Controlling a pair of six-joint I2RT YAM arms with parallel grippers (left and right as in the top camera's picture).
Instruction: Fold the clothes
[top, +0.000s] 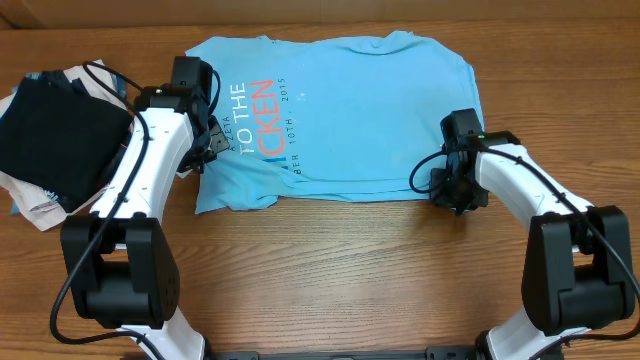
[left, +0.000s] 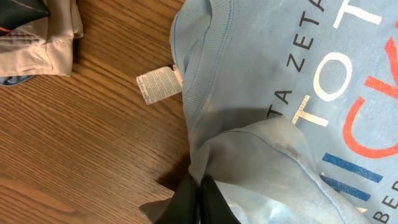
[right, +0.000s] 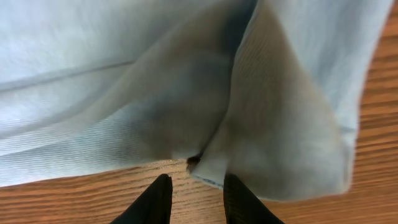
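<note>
left gripper pinches the t-shirt near its collar; right gripper straddles the hem, jaws parted.

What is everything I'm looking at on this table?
T-shirt: one, light blue with white and orange-red lettering, spread mid-table.
Black garment: one, folded, far left.
Pale garments: small pile, white and beige, under the black garment.
Label: one, white, beside the T-shirt's collar.
Table: one, brown wood.
Left arm, right arm: two, white and black, near edge.
Left gripper: one, black, shut on T-shirt fabric.
Right gripper: one, black, fingers apart at the T-shirt's corner.
</note>
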